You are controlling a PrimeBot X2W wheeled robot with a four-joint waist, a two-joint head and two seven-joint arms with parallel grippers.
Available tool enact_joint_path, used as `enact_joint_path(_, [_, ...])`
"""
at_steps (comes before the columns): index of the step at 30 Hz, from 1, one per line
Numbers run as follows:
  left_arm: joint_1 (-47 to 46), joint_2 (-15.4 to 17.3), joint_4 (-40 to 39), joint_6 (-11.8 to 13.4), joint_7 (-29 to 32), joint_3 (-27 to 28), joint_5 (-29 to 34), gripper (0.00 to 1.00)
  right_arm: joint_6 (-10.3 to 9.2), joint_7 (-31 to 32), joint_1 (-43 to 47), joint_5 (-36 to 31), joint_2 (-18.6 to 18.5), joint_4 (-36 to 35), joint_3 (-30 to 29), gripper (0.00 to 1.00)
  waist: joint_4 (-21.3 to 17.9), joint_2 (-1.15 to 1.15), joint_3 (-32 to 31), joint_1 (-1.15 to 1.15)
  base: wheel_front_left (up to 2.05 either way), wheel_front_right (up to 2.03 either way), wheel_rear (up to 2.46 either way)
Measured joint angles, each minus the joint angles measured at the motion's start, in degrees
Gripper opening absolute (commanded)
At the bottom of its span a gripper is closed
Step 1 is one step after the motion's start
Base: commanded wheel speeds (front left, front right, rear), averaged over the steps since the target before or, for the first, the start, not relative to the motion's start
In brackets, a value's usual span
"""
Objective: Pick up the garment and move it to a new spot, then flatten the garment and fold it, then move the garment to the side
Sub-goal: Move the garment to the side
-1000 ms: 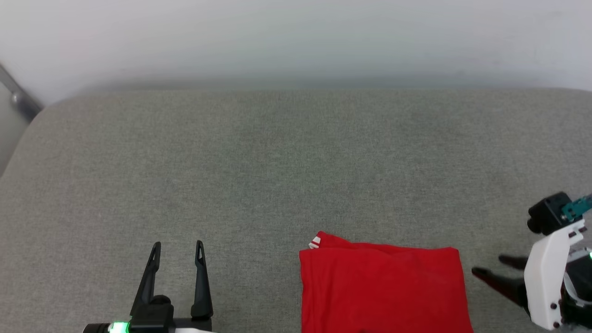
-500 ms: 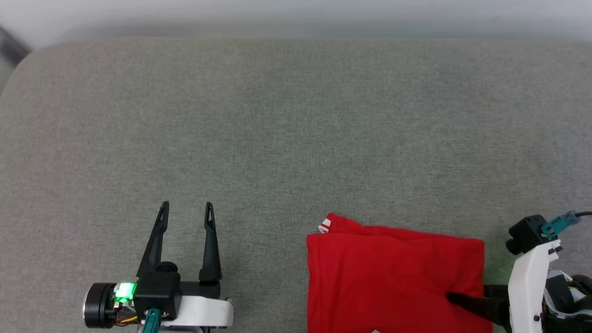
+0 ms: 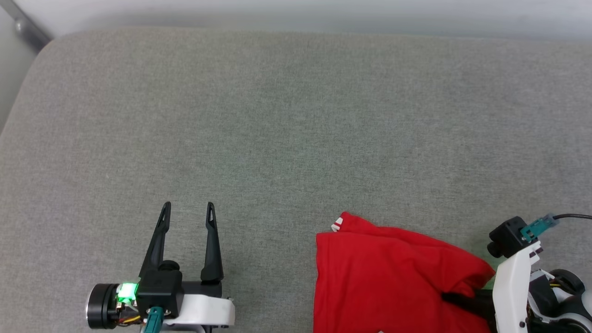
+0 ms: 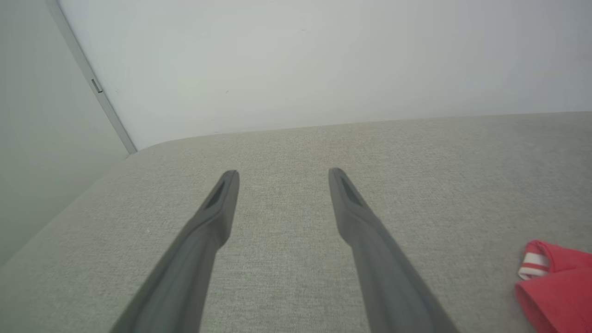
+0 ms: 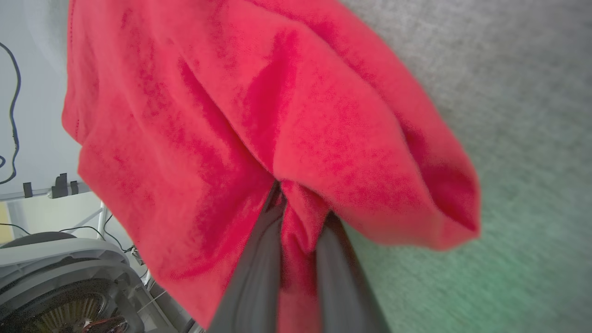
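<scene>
Red garment (image 3: 393, 277), folded, lying at the near right of the grey padded surface (image 3: 277, 138), long axis left to right. Right edge bunched, pinched between the closed fingers of the right gripper (image 5: 301, 203). Left gripper (image 3: 187, 210) well apart to the left, spread wide, empty.

Grey fabric surface (image 3: 296, 115), plain white wall (image 4: 323, 55) behind, grey corner strip (image 4: 95, 87)

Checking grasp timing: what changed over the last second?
The right tool moved in from beside the garment, over its right edge, and shut on it, bunching that edge up. The left tool stayed open over the grey surface, holding nothing; the garment's left side lies as before.
</scene>
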Motion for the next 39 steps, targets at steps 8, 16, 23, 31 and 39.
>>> enact_joint_path(8, [3.2, 0.0, 0.2, 0.3, 0.0, 1.2, -0.5, 1.00, -0.03, -2.7, -5.1, 0.0, -5.0, -2.9, 1.8, 0.00, -2.5, 0.00, -4.6, 0.00, 0.00, 0.00, 0.00])
enact_joint_path(16, [5.1, 0.0, -0.9, 0.4, 0.0, 2.5, -0.9, 1.00, -0.03, -0.1, -11.4, -1.7, -12.7, -6.1, 2.0, 0.00, -9.2, 0.00, -7.0, 0.00, 0.00, 0.00, 0.00])
enact_joint_path(23, [3.1, 0.6, -2.4, -0.1, 0.0, 3.6, -0.1, 1.00, -0.03, -0.3, -18.4, -6.4, -17.9, -1.9, 0.6, 0.00, -16.0, 0.00, -3.3, 0.00, 0.00, 0.00, 0.00])
enact_joint_path(31, [0.0, 2.7, -4.9, -0.4, 0.0, 4.3, 0.6, 1.00, -0.03, -3.4, -23.0, -11.8, -18.5, 7.6, -3.8, 0.00, -17.8, 0.00, 4.7, 0.00, 0.00, 0.00, 0.00])
enact_joint_path(39, [-2.4, 4.7, -8.5, -0.1, 0.0, 5.5, 0.8, 1.00, -0.02, -4.7, -27.1, -17.2, -20.2, 17.1, -9.6, 0.00, -18.6, 0.00, 12.4, 0.00, 0.00, 0.00, 0.00])
